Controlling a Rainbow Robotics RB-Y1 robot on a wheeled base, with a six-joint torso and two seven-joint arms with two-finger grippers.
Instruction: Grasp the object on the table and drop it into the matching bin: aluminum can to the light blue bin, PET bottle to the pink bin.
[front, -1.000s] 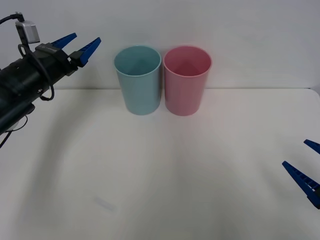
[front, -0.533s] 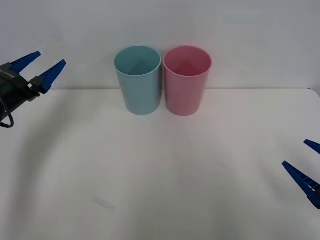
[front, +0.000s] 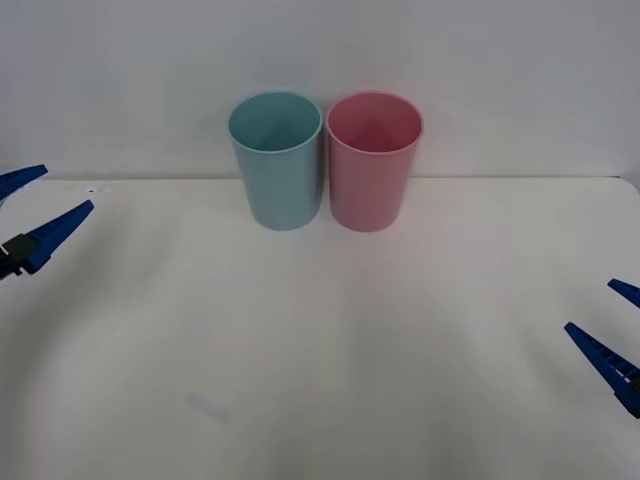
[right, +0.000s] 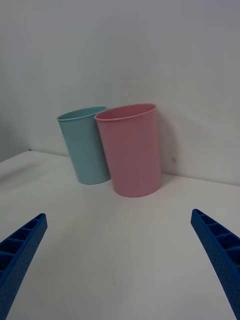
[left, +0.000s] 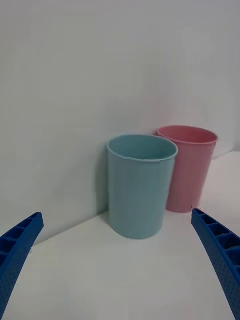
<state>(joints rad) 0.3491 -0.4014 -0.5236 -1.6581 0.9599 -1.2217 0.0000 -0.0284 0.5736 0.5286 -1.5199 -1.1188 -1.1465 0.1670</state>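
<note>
So the light blue bin (front: 276, 160) is stood upright at the back of the white table (front: 330, 340), and the pink bin (front: 375, 160) is parked just beside it on the robot's right, walls about touching. The can can't be made out anywhere; part of the inside of the blue bin is hidden by its own wall, so whether the can sits in there can't be told. The left gripper (front: 30, 212) is held well off to the left of the blue bin, fingers spread apart, nothing between them, and mostly cut off by the frame edge. The right gripper (front: 618, 325) is hung well right of the blue bin and nearer the robot, fingers parted too, also clipped by the edge.
</note>
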